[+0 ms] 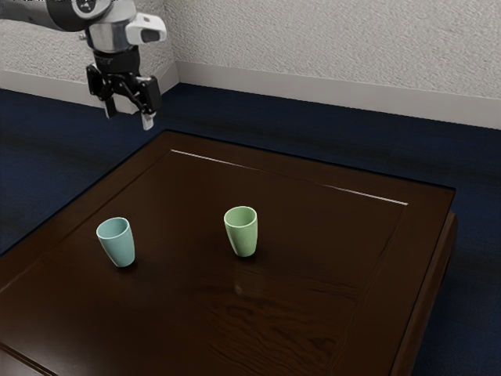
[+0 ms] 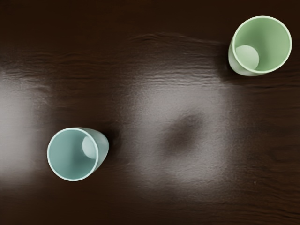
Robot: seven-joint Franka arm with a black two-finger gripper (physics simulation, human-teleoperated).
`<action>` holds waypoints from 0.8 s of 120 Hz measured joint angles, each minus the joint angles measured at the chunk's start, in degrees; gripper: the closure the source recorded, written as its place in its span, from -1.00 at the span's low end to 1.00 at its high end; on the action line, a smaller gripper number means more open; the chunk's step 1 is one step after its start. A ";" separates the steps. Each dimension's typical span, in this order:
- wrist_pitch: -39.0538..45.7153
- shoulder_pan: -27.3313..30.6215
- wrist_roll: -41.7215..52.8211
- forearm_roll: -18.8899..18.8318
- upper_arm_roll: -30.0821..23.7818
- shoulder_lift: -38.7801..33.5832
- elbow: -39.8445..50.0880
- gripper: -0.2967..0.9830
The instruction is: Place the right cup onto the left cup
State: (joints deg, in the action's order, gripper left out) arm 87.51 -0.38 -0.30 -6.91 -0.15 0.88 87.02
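High above the table, at the exterior view's upper left, my gripper [image 1: 128,117] hangs open with nothing between its fingers. A green cup [image 1: 243,233] stands upright near the middle of the table, mouth up. The blue cup [image 1: 118,244], also upright with its mouth up, stands apart from it toward the exterior view's left. From above, the wrist view gives the insides of the green cup [image 2: 269,42] and the blue cup [image 2: 70,154], with bare wood between them.
Both cups stand on a dark brown wooden table [image 1: 313,258]. Its far edge runs below a pale wall [image 1: 337,47], with dark blue floor [image 1: 313,141] around it. A dark shadow lies on the wood between the cups.
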 joint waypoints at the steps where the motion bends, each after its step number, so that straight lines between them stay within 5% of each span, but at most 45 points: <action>1: 0.04 -0.01 -0.01 -0.16 0.00 0.08 -0.02 -0.53; 96: 19.57 -0.78 -17.09 -4.08 -11.99 25.48 -1.93 -0.54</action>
State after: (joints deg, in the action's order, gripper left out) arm 107.08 -1.16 -17.39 -10.99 -12.14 26.36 85.09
